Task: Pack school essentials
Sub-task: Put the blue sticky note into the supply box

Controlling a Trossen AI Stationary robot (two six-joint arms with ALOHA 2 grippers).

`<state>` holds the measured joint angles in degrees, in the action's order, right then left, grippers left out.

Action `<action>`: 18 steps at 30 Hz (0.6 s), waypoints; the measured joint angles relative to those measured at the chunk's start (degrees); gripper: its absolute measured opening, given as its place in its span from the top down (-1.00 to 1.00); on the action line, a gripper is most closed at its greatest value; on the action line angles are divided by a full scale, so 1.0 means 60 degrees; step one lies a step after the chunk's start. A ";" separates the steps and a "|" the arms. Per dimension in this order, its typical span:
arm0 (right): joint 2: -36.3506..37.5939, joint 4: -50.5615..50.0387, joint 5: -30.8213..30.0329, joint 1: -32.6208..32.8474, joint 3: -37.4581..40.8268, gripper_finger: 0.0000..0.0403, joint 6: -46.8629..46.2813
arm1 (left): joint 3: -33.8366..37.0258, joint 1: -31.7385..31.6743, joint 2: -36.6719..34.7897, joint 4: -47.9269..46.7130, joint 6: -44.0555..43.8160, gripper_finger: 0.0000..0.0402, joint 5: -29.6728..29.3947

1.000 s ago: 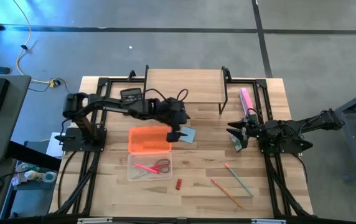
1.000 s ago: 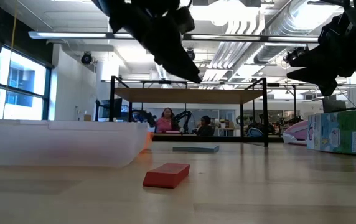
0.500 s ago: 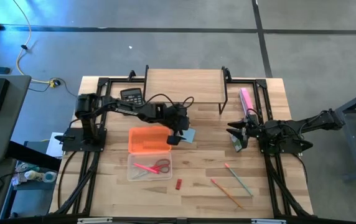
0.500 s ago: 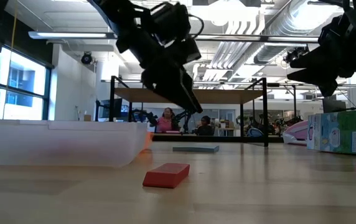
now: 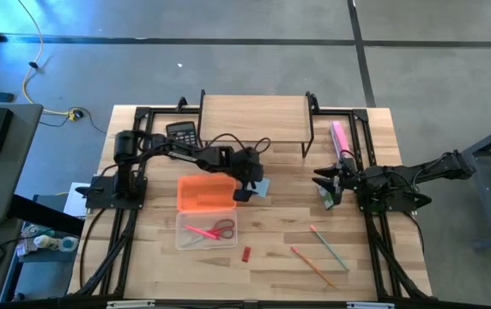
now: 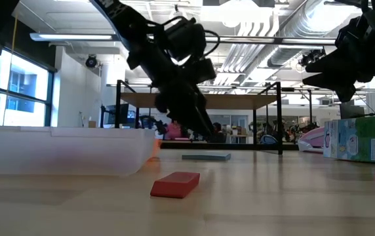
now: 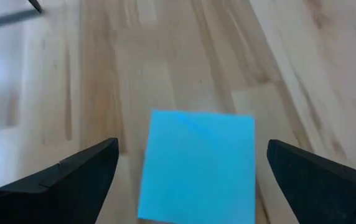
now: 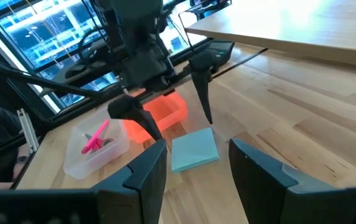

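- While the left gripper [image 5: 252, 184] hangs just above the light-blue notepad [image 5: 260, 186] near the middle of the tabletop [image 5: 271, 249], its 2 fingers [image 7: 72, 180] stand wide apart and hold nothing; the left wrist view shows the notepad [image 7: 196, 165] flat on the wood between them.
- Just left of the notepad sits an orange lid [image 5: 204, 193], and toward the front edge a clear box [image 5: 205, 229] holds pink scissors [image 5: 215, 229].
- Near the front edge lies a small red piece [image 5: 246, 254], with 2 pencils [image 5: 323, 253] further right.
- Toward the right edge, the right gripper [image 5: 324, 184] hovers at a green crayon box [image 5: 326, 199], well apart from the notepad; its fingers [image 8: 140, 177] are parted, and I cannot tell whether they touch the box.
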<state>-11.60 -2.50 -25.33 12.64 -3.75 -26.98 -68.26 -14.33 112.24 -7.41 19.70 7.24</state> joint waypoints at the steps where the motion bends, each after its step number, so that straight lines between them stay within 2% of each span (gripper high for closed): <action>1: 0.0000 -0.0011 -0.0001 0.0000 0.0000 0.18 0.0000 | 0.0017 -0.0007 0.0050 -0.0027 0.0000 -0.99 -0.0003; 18: 0.0000 -0.0051 0.0002 -0.0001 0.0000 0.18 0.0000 | -0.0004 -0.0011 0.0619 0.0254 -0.0255 -0.99 0.0183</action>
<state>-11.60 -2.81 -25.32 12.64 -3.75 -26.98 -68.29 -14.40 115.95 -5.89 18.17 8.34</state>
